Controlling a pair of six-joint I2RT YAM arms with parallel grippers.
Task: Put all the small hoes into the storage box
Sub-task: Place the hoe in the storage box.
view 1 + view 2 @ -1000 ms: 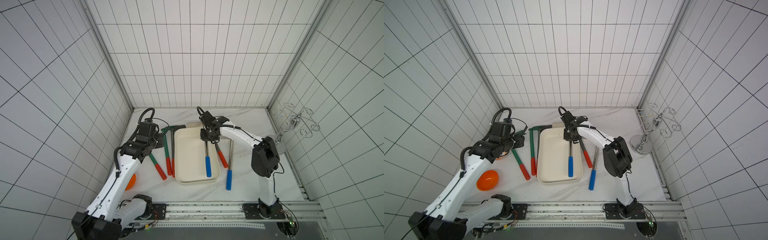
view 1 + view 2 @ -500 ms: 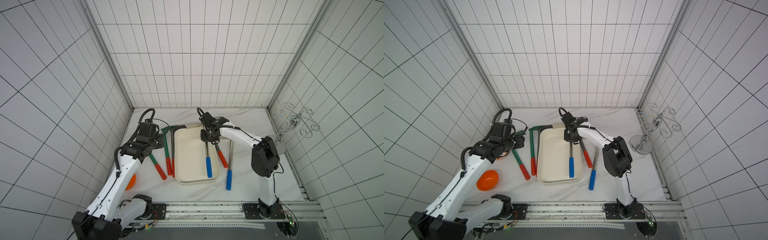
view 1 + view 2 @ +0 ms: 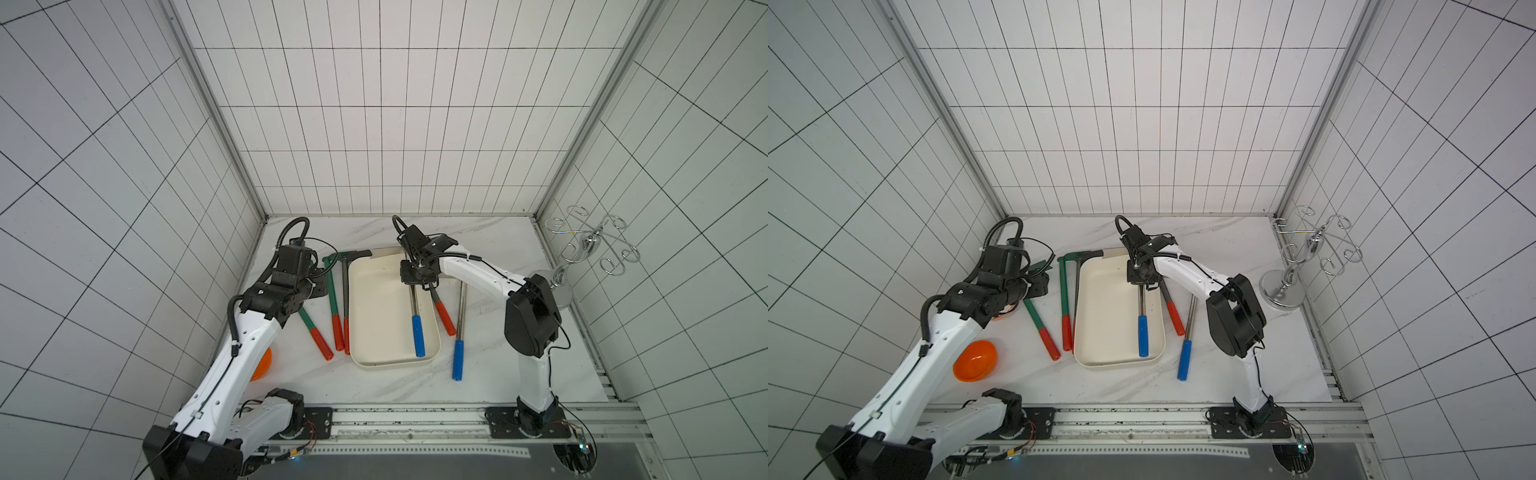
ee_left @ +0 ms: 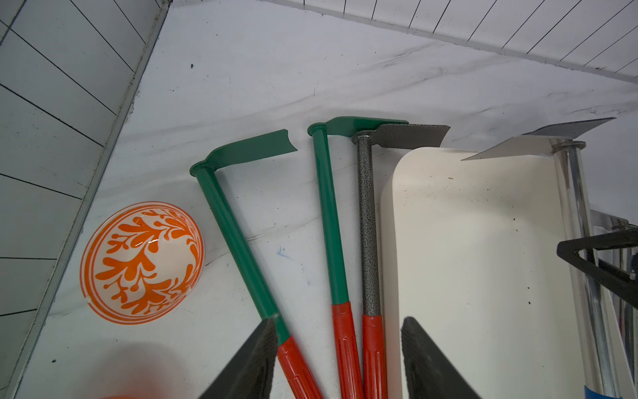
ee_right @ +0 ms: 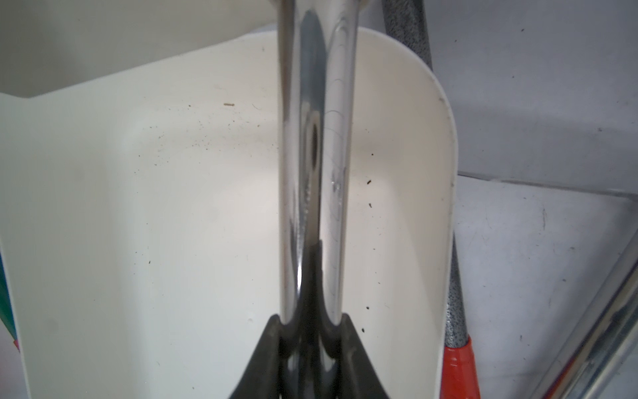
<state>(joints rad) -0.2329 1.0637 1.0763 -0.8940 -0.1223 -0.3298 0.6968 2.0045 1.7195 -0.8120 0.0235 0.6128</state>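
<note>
**Figure. Placement of the small hoe, release pending.** Over the last second almost nothing has shifted. The small hoe (image 3: 415, 320), with its chrome shaft and blue grip, has crept only slightly towards the near end of the storage box (image 3: 382, 266). It keeps the same lengthwise line along the box's right-hand side. The carrying phase is not yet finished, though: the blade is still over the far rim, and the hoe must come nearer before release.

The blue grip lies inside the near right corner in both top views (image 3: 1143, 336). The blade (image 4: 538, 141) sits at the far rim. Whether the shaft rests on the box floor or hangs just above it cannot be told; the right wrist view shows only the shaft (image 5: 310, 138) over the cream floor.

The right end effector (image 3: 417, 282) stays clamped narrowly on the chrome shaft, close to the blade end. Its fingertips (image 5: 348, 323) press the tube from both sides.

The left end effector (image 4: 340, 323) stands about half open and holds nothing. It hovers over the red grips of the two green-shafted hoes (image 4: 328, 224) and a speckled grey hoe (image 4: 369, 224), all beside the box on the surface (image 3: 490, 374).

A second blue-gripped hoe (image 3: 459, 328) and another red-gripped one (image 3: 440, 309) lie outside the box to its right, and both are untouched.
</note>
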